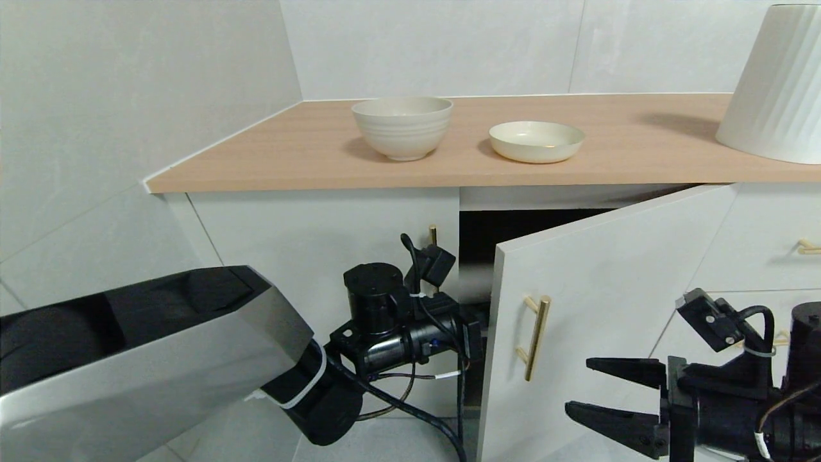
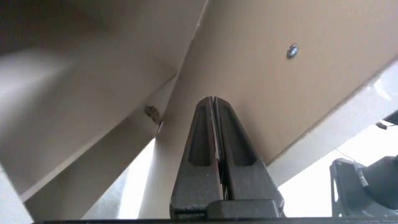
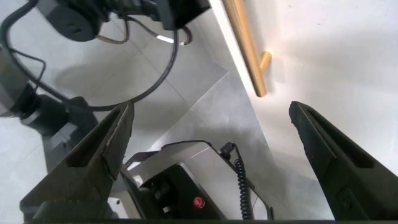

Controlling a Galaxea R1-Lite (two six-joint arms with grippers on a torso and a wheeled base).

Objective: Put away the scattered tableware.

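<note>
A ribbed cream bowl (image 1: 403, 127) and a shallow cream dish (image 1: 536, 141) stand side by side on the wooden countertop (image 1: 288, 154). Below them a white cabinet door (image 1: 596, 301) with a gold handle (image 1: 535, 337) hangs partly open. My left arm reaches low into the gap behind that door. The left gripper (image 2: 213, 99) is shut with nothing in it, its tips close to the door's inner face (image 2: 292, 81). My right gripper (image 1: 578, 385) is open and empty, low in front of the door, near the handle (image 3: 245, 46).
A tall white ribbed shade (image 1: 776, 83) stands at the counter's right end. A wall closes the left side. More cabinet fronts with gold pulls (image 1: 808, 246) lie to the right. The cabinet interior (image 1: 507, 228) is dark.
</note>
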